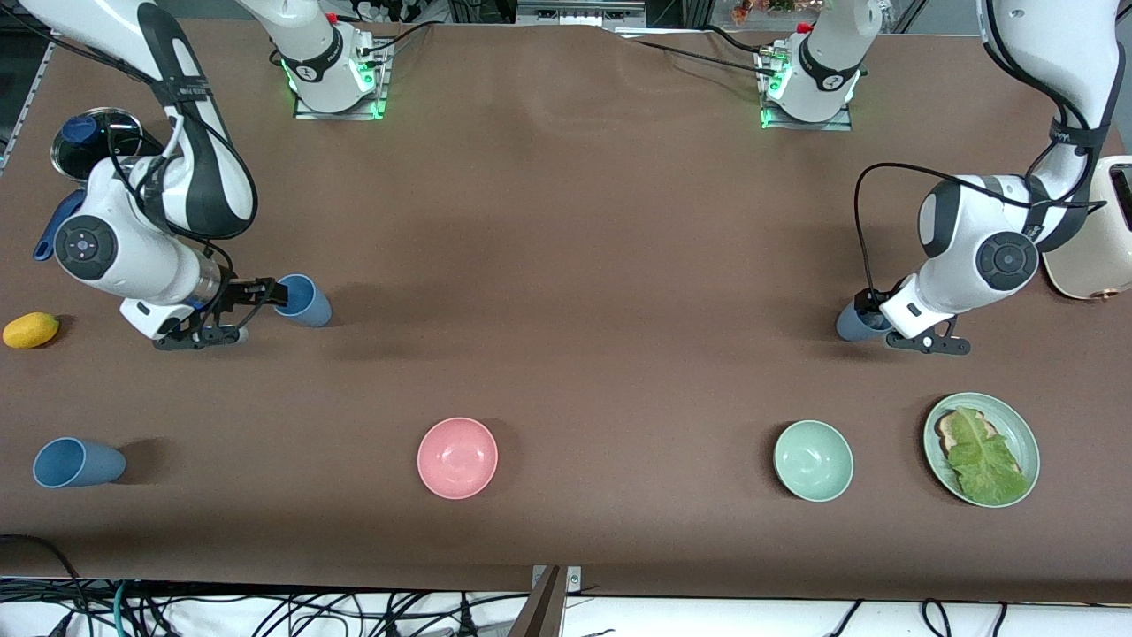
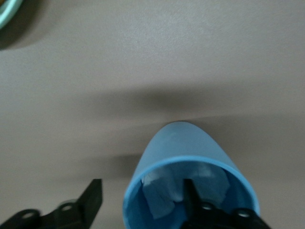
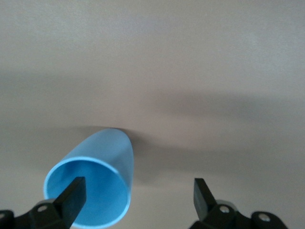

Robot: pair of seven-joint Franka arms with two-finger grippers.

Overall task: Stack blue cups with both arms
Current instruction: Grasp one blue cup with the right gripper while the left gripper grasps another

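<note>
A brown table (image 1: 566, 265) carries a pink bowl (image 1: 457, 457); beside it toward the left arm's end sit a green bowl (image 1: 813, 460) and a plate (image 1: 1026, 433), toward the right arm's end a blue cup (image 1: 78, 462).

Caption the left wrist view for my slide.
Left hand open around the rim of a blue cup, one finger inside.

Robotics lab: bolted arm bases (image 1: 336, 75), cable tangle (image 1: 265, 610) under table edge.

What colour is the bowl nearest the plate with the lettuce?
Pale mint green bowl, clearest in the front view.
</note>
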